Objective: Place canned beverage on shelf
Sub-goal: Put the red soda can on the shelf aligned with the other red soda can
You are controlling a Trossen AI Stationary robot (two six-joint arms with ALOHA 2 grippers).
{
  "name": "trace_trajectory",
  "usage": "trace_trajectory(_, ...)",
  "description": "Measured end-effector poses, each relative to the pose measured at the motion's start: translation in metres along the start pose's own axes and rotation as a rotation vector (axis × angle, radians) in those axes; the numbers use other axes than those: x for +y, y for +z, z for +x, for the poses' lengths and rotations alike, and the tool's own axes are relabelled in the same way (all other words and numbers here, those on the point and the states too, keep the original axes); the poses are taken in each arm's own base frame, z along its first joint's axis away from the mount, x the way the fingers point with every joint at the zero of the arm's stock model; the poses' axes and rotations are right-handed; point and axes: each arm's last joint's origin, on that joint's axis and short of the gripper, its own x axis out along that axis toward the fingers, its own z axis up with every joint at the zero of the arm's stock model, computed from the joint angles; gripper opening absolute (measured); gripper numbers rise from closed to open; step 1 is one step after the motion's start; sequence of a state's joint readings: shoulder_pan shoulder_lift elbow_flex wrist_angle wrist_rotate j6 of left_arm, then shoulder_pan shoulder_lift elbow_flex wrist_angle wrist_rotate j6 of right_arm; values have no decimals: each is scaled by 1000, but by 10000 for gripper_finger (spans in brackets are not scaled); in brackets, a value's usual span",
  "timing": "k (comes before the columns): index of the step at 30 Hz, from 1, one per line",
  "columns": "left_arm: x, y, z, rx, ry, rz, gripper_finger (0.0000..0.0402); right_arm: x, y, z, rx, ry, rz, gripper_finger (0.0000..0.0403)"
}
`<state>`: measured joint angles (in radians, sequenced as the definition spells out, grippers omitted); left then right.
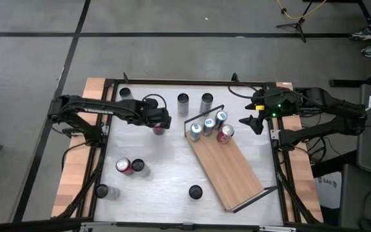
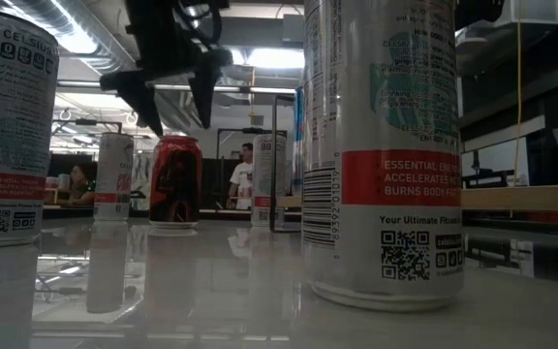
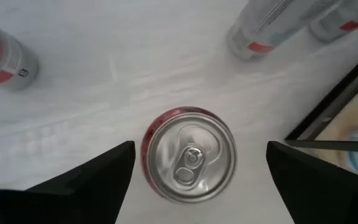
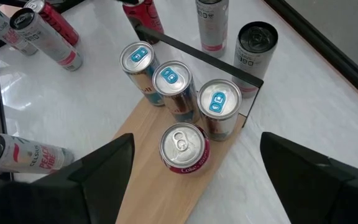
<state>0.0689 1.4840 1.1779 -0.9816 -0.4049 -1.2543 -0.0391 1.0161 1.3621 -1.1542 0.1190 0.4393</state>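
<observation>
Over on the left, the left tool (image 3: pixel 191 168) hangs directly above an upright red can (image 3: pixel 190 155) on the white desk (image 1: pixel 166 177), fingers spread wide to either side of it with clear daylight between pads and can. Nothing is pinched here; this looks like the line-up for the next pick, though the can stands untouched on the desk, just beside the shelf's near rail. More stock waits around it: two cans standing upright near the left edge (image 1: pixel 129 166), a dark-topped one standing near the front (image 1: pixel 195 191), two tall silvery ones at the back (image 1: pixel 194 102).

Moving right, the shelf (image 4: pixel 166 199), a light-wood board, lies angled across the desk. Four cans stand bunched at its back end against the black wire rail: three blue-tabbed ones (image 4: pixel 171 84) and a red cola can (image 4: pixel 183 149). Most of the board is bare.

Far right, the right tool (image 1: pixel 256 121) hovers beside the shelf's loaded end, fingers spread, carrying nothing.

So, four shelved, several left on the desk.
</observation>
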Motion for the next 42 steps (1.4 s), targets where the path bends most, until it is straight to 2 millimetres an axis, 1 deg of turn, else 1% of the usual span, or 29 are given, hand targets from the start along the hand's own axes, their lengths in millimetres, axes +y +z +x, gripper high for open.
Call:
trace_trajectory(11, -12, -9, 29, 29, 79, 37, 356, 0, 0, 0, 0, 0, 0, 337)
trace_trajectory(20, -16, -12, 38, 35, 91, 43, 355, 0, 0, 0, 0, 0, 1, 337)
trace_trajectory(24, -16, -13, 38, 37, 95, 54, 336, 0, 0, 0, 1, -1, 0, 337)
trace_trajectory(28, -16, -14, 37, 36, 92, 72, 301, 0, 0, 0, 2, -1, 0, 337)
trace_trajectory(31, -17, -14, 37, 42, 82, 151, 277, 0, -1, 0, 6, -3, -1, 337)
trace_trajectory(37, -19, -14, 37, 71, 41, 429, 276, -1, -1, 0, 14, -7, -2, 337)
trace_trajectory(42, -29, -14, 36, 125, -124, 648, 284, -1, -3, 0, 29, -14, -4, 337)
